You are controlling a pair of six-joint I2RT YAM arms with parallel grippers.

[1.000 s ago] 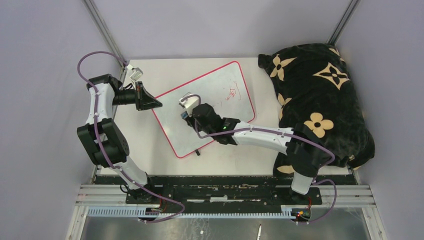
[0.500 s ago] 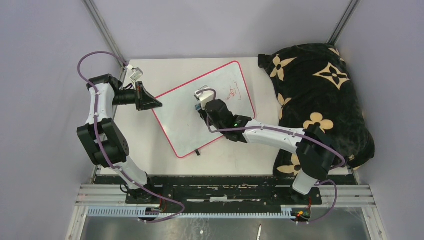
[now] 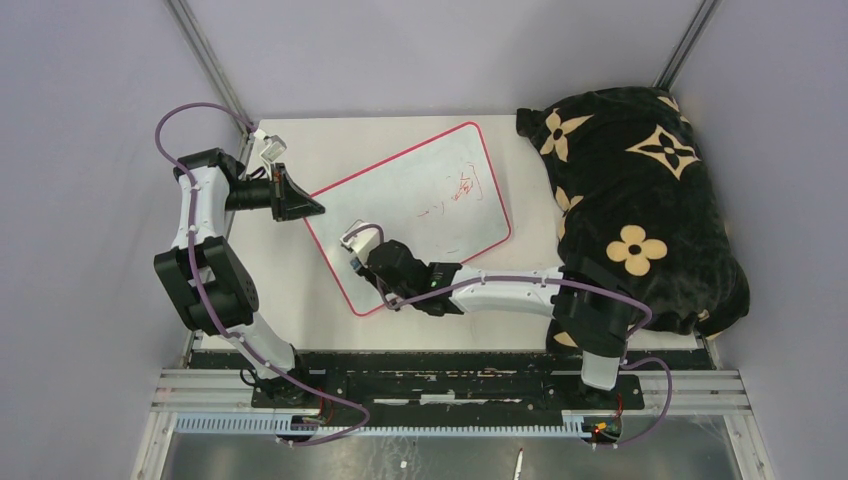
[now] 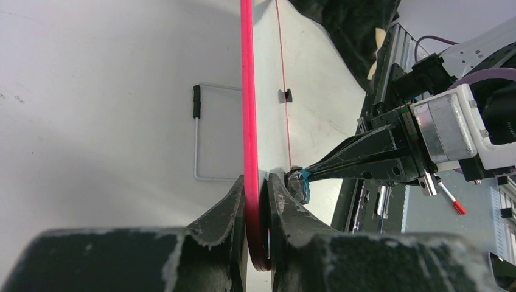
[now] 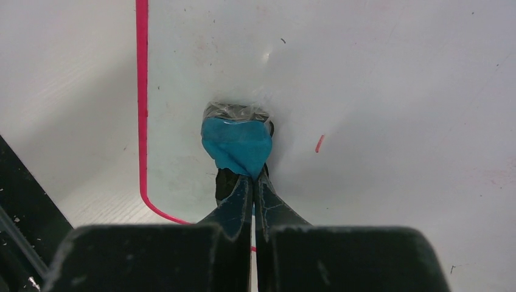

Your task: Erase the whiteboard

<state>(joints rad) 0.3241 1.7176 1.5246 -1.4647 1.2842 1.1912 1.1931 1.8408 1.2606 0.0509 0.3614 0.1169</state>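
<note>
Top external view gives me the layout: the large white rectangular whiteboard with rounded corners and a thin red border (image 3: 400,190) lies askew on the table, with both claws at its edges. As I read it, the step in hand is a wiping stroke. The red marker scribbles (image 3: 465,185) sit well to the right of the right claw's tips, toward the board's far corner, so the uncleaned area is off to the right of that claw, not under it. To do this well I'd keep the pad pressed flat, carry it to the right in overlapping passes until it crosses the scribbles, and keep the pressure light so the board doesn't pivot around the other claw's grip.

The left claw (image 4: 257,185) is closed to a narrow gap, its two black fingers pinching the board's red edge between them and holding the board in place.

The right claw (image 5: 251,182) is closed almost completely, fingers nearly touching, clamped on a small crumpled blue eraser pad (image 5: 237,145) with a dark layer underneath. The pad sits just past the tips and presses against the board surface. The curved red border runs just to the left of it, and a tiny red dash (image 5: 319,143) lies just right of the pad, apart from it, needing one short sideways pass.
</note>
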